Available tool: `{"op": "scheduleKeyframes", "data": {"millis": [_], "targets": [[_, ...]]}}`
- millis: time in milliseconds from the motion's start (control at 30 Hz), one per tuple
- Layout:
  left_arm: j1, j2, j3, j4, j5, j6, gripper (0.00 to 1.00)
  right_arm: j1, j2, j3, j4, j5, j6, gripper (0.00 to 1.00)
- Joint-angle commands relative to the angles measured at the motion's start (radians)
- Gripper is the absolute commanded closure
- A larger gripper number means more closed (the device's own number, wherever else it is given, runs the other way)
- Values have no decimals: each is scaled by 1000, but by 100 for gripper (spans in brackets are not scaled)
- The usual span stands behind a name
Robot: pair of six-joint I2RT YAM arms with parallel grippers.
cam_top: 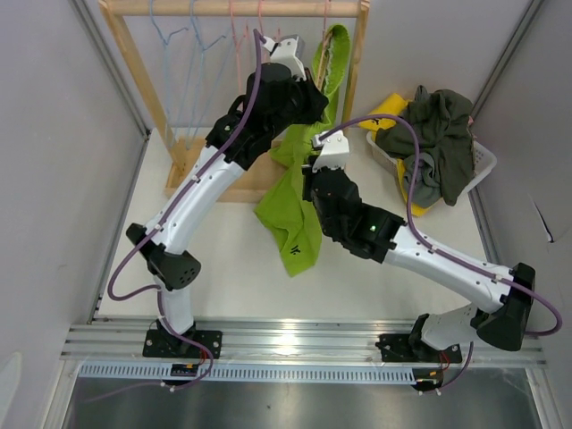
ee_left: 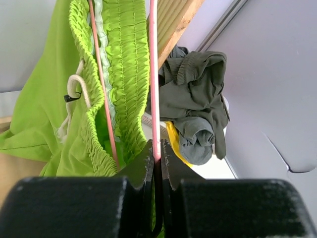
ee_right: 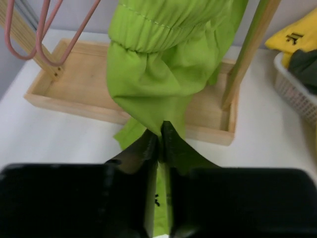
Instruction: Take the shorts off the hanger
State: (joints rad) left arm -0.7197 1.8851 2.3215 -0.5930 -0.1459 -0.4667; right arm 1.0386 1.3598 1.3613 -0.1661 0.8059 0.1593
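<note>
One lime green shorts (cam_top: 290, 214) hanging lengthwise down, right gripper (ee_right: 159, 136) pinching them, left gripper (ee_left: 157, 149) clamping pink hanger (ee_left: 153, 74)

The left arm (cam_top: 192, 201) and right arm (cam_top: 447, 261) wear white shells, black joints and looping purple cables (cam_top: 410, 170); left claw (ee_left: 157, 161) and right claw (ee_right: 159, 141) are black.

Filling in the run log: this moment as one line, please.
left hand: shut on pink hanger | right hand: shut on lime green shorts | status: not yet off hanger
</note>
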Motion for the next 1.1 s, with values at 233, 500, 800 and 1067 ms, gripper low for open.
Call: {"op": "scheduleKeyframes", "data": {"millis": [233, 500, 800, 1067], "targets": [[22, -101, 12, 127, 16, -20, 100, 281, -31, -97, 8, 254, 133, 100], [86, -38, 104, 122, 29, -23, 100, 583, -7, -93, -352, 506, 506, 100], [86, -168, -77, 6, 138, -47, 100, 372, -60, -135, -57, 474, 204, 100], [66, -460, -396, -31, 180, -49, 100, -101, -47, -10, 143, 129, -81, 100]]}}
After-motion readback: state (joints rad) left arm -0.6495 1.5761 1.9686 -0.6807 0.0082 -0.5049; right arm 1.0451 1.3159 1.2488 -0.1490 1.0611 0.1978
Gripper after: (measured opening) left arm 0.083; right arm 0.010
